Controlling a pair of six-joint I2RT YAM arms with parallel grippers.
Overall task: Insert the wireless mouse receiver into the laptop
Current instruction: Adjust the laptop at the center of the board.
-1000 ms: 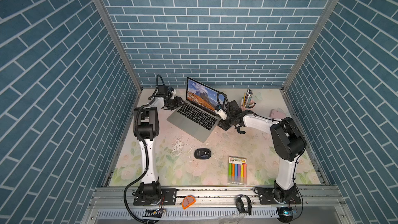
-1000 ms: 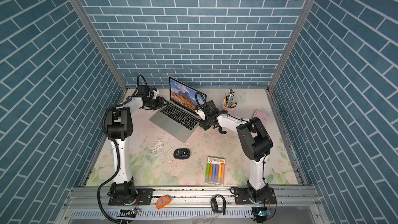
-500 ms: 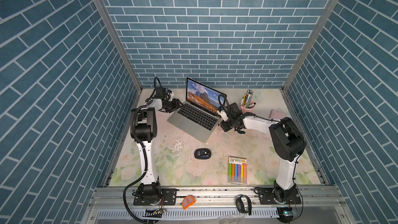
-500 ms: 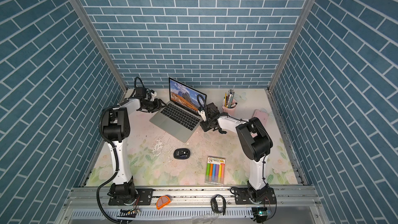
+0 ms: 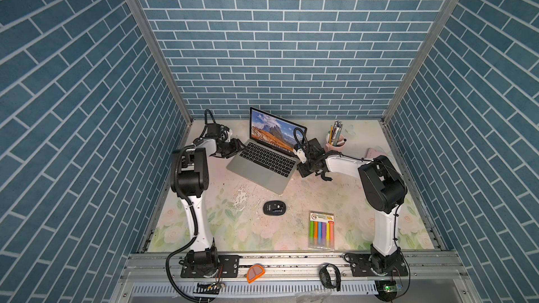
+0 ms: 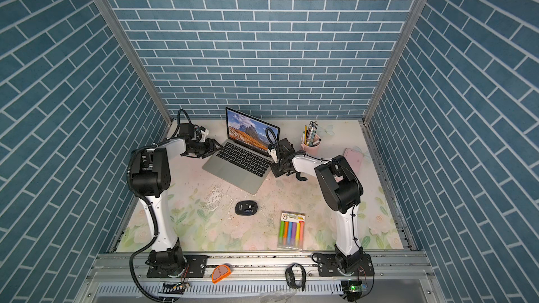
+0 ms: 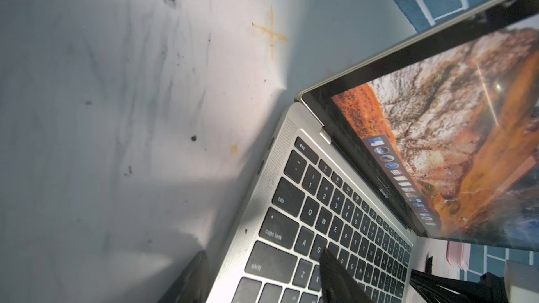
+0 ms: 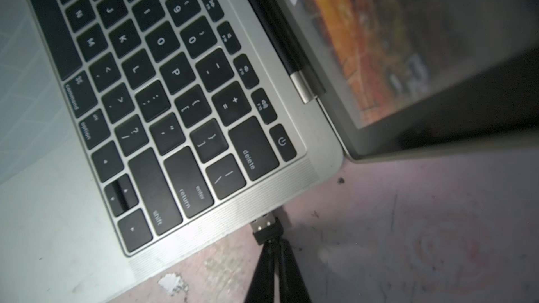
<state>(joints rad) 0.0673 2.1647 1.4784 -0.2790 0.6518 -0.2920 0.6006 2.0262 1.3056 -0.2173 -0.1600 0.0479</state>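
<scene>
The silver laptop (image 5: pixel 262 167) (image 6: pixel 239 164) stands open at the back of the table, turned at an angle. The wireless mouse receiver (image 8: pixel 267 227), a tiny black stub with a metal plug, lies level at the laptop's right side edge (image 8: pixel 262 196), and its plug meets that edge. My right gripper (image 8: pixel 274 241) (image 5: pixel 302 170) is shut, its joined tips touching the back of the receiver's black cap. My left gripper (image 7: pixel 262 281) (image 5: pixel 237 145) is open astride the laptop's left edge (image 7: pixel 262 188), one finger (image 7: pixel 335 275) over the keys and the other finger (image 7: pixel 192 278) off to the side.
A black mouse (image 5: pixel 274 208) lies in front of the laptop, and a pack of coloured markers (image 5: pixel 321 230) lies to its right. A pink cup of pens (image 5: pixel 335 141) and a pink slab (image 5: pixel 376 153) sit at the back right, behind my right arm.
The right gripper's jaws have closed from partly open to shut. The left arm has shifted slightly near the laptop's left corner.
</scene>
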